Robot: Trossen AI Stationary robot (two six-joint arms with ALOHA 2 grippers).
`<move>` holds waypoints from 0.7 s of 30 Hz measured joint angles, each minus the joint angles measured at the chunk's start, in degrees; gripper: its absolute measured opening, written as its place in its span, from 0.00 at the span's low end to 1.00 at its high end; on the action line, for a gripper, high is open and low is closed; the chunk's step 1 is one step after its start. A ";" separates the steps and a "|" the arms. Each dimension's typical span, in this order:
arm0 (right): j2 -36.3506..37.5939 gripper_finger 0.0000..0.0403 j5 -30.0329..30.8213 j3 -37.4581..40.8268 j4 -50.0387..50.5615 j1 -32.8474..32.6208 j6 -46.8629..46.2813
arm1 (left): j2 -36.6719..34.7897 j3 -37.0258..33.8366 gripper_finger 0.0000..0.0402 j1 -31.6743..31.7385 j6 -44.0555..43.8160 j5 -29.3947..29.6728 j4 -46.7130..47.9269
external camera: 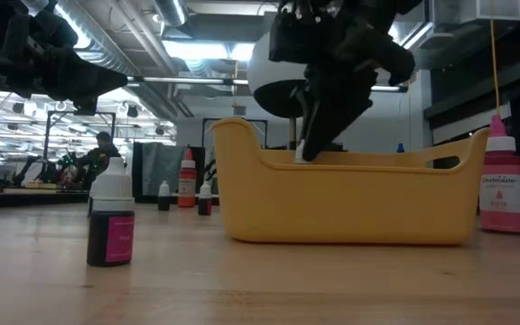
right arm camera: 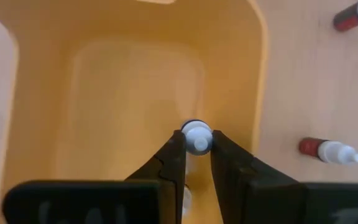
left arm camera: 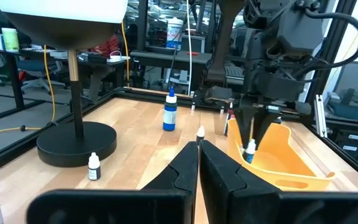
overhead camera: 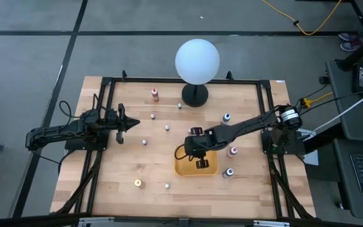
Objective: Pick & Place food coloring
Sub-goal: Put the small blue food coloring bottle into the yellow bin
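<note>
Right wrist view, lower centre: right gripper (right arm camera: pixel 197 149) fingers clamp a bottle (right arm camera: pixel 196 137) by its pale cap, over the yellow bin (right arm camera: pixel 135 81). Light, rigid, slick plastic; the cap-neck hold looks sound. Left gripper (overhead camera: pixel 133 123), left of frame above the bench (overhead camera: pixel 106 183), fingers clenched on nothing.

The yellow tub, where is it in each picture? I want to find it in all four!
High view: the yellow tub sits low in the middle, under the right gripper.
Low view: it fills the middle, on the wooden table.
Left wrist view: at the right, past the left gripper.
Right wrist view: it fills most of the picture.
Shared landmark: the right gripper, holding a small bottle over the tub.
</note>
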State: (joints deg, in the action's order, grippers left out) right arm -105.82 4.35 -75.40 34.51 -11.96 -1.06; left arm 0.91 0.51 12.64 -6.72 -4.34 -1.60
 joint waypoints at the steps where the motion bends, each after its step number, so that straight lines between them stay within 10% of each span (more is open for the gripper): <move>1: 0.00 0.16 -0.11 0.03 -0.73 -0.19 -0.62 | 0.00 0.00 0.03 -0.01 0.00 0.00 -0.01; 21: -3.69 0.16 0.04 -0.89 -3.24 -0.60 -3.48 | 0.00 0.00 0.03 0.00 0.00 0.00 -0.05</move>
State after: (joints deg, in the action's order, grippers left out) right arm -109.51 4.38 -76.29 31.27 -12.56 -4.54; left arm 0.90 0.51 12.64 -6.72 -4.34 -1.65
